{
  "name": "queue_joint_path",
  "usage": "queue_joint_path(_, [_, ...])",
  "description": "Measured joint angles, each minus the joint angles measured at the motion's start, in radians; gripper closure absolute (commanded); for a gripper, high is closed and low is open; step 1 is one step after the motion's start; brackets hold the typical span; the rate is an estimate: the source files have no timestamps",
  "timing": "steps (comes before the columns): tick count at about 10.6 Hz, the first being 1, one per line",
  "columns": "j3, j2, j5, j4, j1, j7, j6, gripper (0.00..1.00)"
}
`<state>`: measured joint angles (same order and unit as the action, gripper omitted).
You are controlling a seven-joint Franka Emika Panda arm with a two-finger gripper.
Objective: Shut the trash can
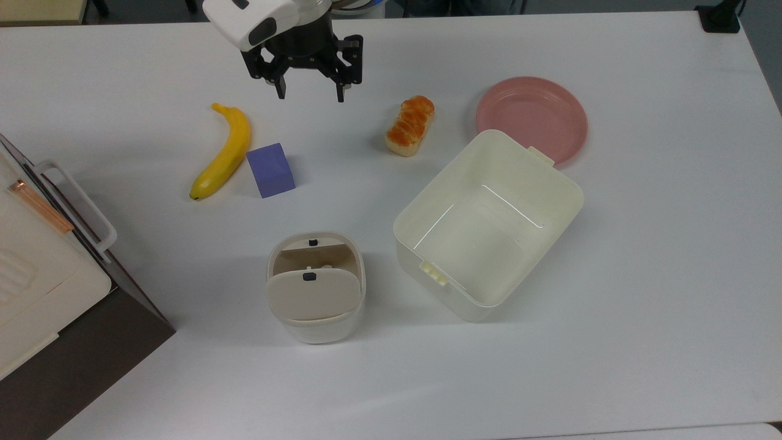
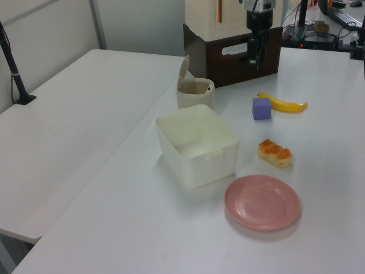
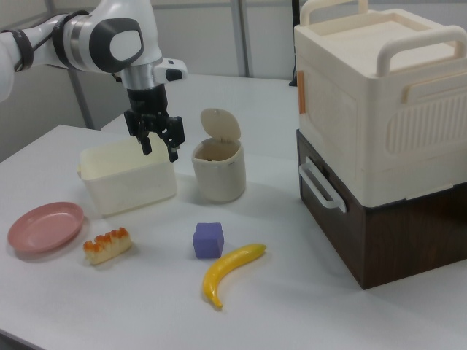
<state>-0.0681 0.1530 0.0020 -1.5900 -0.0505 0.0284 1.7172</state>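
- Top view: the large white worktop (image 1: pixel 641 318) carries every item; the black two-finger end effector (image 1: pixel 308 96) hangs near its far edge with fingers spread and nothing between them, well apart from the task's object.
- Large lidless cream rectangular plastic tub (image 1: pixel 489 223): it stands just beside the bin, on the top view's right. Risk: an approach from this side could knock the tub wall.
- Small cream-white rounded-square plastic trash can (image 1: pixel 316 287): it stands near the worktop's front. Its beige hinged lid (image 3: pixel 220 125) stands upright and open. Risk: a sideways or off-centre push could tip or slide the light bin instead of swinging the lid down.
- Yellow banana (image 1: pixel 225 153) and purple cube (image 1: pixel 270 170): both lie between end effector and bin. Risk: a low, direct travel path could sweep them.
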Motion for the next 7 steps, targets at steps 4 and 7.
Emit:
queue_joint_path(4, [0.0, 0.0, 0.0, 0.001, 0.0, 0.0, 0.038, 0.88])
queue_joint_path(7, [0.002, 0.003, 0.0, -0.001, 0.0, 0.0, 0.115, 0.96])
